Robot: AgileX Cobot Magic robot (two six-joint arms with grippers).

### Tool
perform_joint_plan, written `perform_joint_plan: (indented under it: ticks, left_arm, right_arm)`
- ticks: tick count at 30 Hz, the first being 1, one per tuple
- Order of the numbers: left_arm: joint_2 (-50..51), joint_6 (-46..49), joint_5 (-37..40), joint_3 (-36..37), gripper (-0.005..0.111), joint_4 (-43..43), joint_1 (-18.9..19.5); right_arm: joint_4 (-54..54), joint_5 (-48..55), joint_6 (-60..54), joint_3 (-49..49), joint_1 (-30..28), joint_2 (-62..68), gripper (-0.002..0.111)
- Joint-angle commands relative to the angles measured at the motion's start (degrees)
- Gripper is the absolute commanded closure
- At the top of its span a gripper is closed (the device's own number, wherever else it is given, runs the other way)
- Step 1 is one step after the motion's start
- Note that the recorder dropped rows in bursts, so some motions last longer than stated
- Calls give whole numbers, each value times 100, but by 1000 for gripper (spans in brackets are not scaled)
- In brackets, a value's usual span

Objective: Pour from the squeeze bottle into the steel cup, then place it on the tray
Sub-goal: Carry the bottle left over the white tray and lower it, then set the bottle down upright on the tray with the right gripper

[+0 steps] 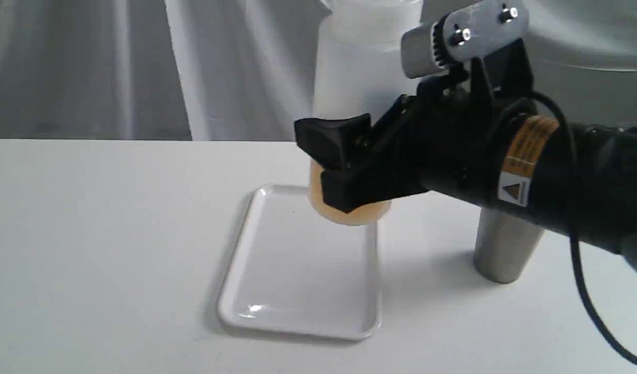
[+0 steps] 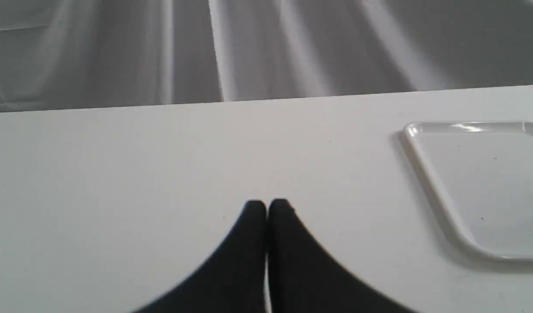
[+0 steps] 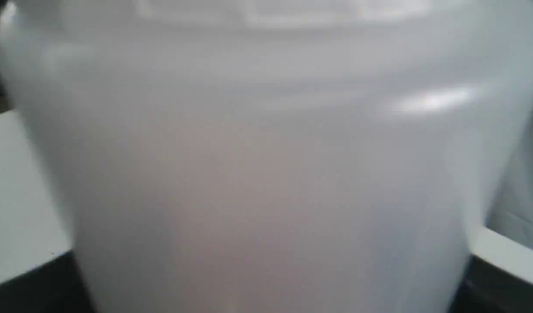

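Pinched shut on nothing, the left gripper (image 2: 266,208) hangs beside the flat white glossy plastic tray (image 1: 297,275). Right of the tray stands the tapered brushed-steel cup (image 1: 502,249). Farther back, the right gripper (image 1: 333,169) clamps the translucent white squeeze bottle (image 1: 349,78) upright over the tray's far edge, seemingly to set it down.

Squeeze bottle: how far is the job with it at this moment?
Done: the pour cannot be confirmed, because the steel cup's inside is hidden. In hand: the right gripper holds the squeeze bottle upright over the tray's far corner. Left: to set it down, if it does not touch yet, and to let go. The left gripper is shut, holding nothing.
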Motion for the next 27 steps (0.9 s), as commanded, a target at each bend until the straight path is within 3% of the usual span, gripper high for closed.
perform_joint_plan:
  ticks: [1, 7, 13, 19, 27]
  left_arm:
    - [-15, -8, -43, 25, 107, -6, 9]
    - [-15, -21, -43, 25, 107, -6, 9]
    - [-15, -21, -43, 25, 107, -6, 9]
    - [-15, -9, -43, 25, 107, -6, 9]
    - [-15, -26, -43, 25, 107, -6, 9]
  right_arm:
    - [415, -963, -484, -9, 93, 226, 108]
    - [729, -1653, -857, -9, 93, 850, 108]
    - [1790, -2288, -1586, -9, 82, 1638, 108]
    - [2265, -3077, -2931, -9, 82, 2340, 108]
    - [3396, -4185, -2984, -9, 82, 3136, 108]
